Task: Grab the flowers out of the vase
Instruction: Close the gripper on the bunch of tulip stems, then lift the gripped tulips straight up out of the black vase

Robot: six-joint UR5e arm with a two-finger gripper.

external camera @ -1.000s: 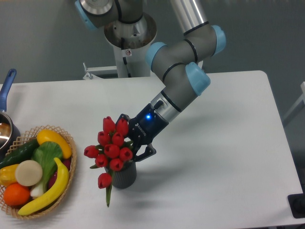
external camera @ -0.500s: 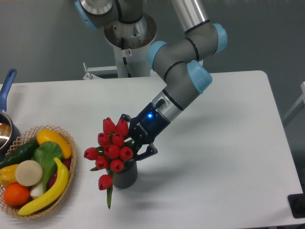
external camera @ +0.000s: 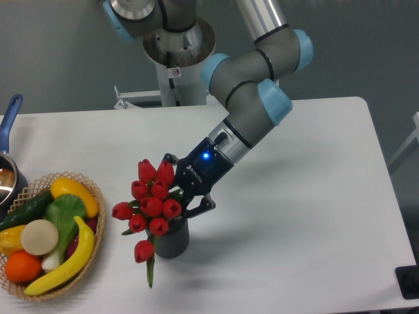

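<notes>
The flowers (external camera: 152,203) are a bunch of red tulips with green stems, standing in the vase (external camera: 172,239), a small dark grey ribbed cylinder near the table's front. One bloom droops low over the vase's left side. My gripper (external camera: 185,190) reaches in from the upper right, with one finger behind the bunch's top and one at its right, just over the vase's mouth. It looks shut on the stems behind the blooms. The blooms hide the fingertips.
A wicker basket (external camera: 91,190) of fruit and vegetables sits at the front left, close to the flowers. A blue-handled pot (external camera: 8,171) stands at the left edge. The arm's base (external camera: 177,52) is at the back, and the arm slants across the table's middle.
The bunch has shifted slightly up and to the left, and the gripper has risen a little. The vase has stayed in place.
</notes>
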